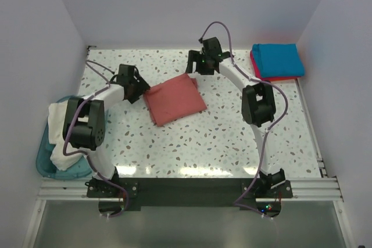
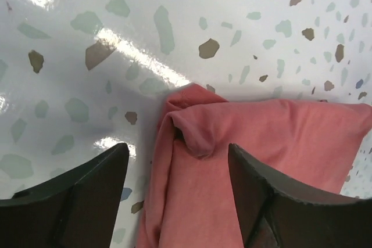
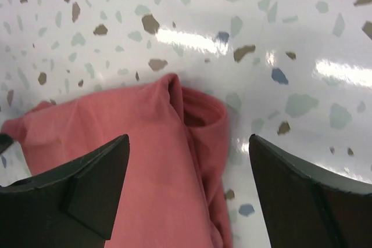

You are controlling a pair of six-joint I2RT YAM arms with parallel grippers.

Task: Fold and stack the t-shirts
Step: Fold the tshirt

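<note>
Closest to the left wrist lens, the dark fingers (image 2: 75,201) of the left end effector (image 2: 177,161) stand wide apart, holding nothing, with a rumpled folded corner of the dusty brick-red t-shirt (image 2: 261,161) showing between them on the speckled tabletop (image 2: 87,56). The right wrist view shows much the same: the right end effector (image 3: 189,143) is spread wide and empty, its fingers (image 3: 87,190) on either side of another layered corner of the same shirt; whether the fingers touch the cloth cannot be told. From above, the brick-red shirt lies folded into a rough rectangle, turned at a slant, near the middle of the tabletop. The left end effector sits at its left far corner and the right end effector at its right far corner. At the far right corner of the tabletop, well apart from it, a folded teal-blue t-shirt (image 1: 278,60) lies on top of a bright pinkish-red t-shirt (image 1: 254,62), of which only a thin edge shows along the left and near sides. At the left edge, partly behind the left arm, a crumpled cream-white t-shirt (image 1: 58,137) lies inside a light-blue bin (image 1: 45,164).
</note>
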